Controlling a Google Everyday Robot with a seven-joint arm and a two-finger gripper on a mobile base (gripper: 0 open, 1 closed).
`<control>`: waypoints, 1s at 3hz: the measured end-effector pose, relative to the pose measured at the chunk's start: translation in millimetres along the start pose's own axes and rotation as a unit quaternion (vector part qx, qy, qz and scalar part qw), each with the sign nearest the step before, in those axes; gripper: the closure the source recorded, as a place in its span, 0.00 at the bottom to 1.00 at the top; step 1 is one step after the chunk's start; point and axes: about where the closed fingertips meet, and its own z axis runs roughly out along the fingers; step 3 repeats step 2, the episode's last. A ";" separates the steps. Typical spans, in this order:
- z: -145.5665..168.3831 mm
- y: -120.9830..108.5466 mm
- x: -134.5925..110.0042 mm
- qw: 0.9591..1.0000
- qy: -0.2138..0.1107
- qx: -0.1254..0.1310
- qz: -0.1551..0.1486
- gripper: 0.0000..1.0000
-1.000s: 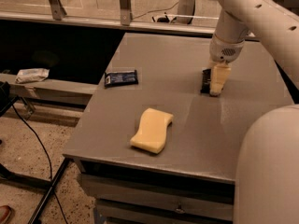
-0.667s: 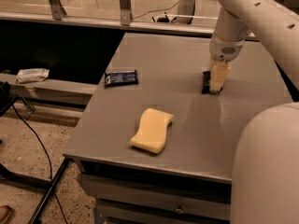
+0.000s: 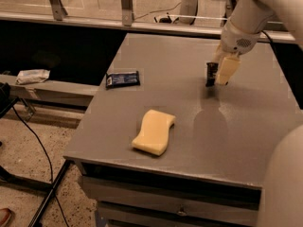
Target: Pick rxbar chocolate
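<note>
The rxbar chocolate (image 3: 211, 74) is a small black bar that stands on edge in my gripper (image 3: 220, 78), at the far right of the grey table (image 3: 165, 56). The gripper's pale fingers (image 3: 227, 70) are shut on the bar and hold it slightly above the tabletop. A shadow lies on the table just under it. The white arm comes down to it from the upper right.
A pale yellow wavy sponge (image 3: 154, 131) lies near the table's front edge. A longer dark bar with a white end (image 3: 122, 79) lies at the left edge. A white packet (image 3: 32, 75) sits on a low ledge left of the table. My white body (image 3: 284, 183) fills the lower right.
The gripper has risen a little with the black bar in it. The bar has come up off the tabletop. The sponge and the dark bar have not moved.
</note>
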 end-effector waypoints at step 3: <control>-40.3 14.0 -25.3 0.995 -0.089 0.034 -0.020 1.00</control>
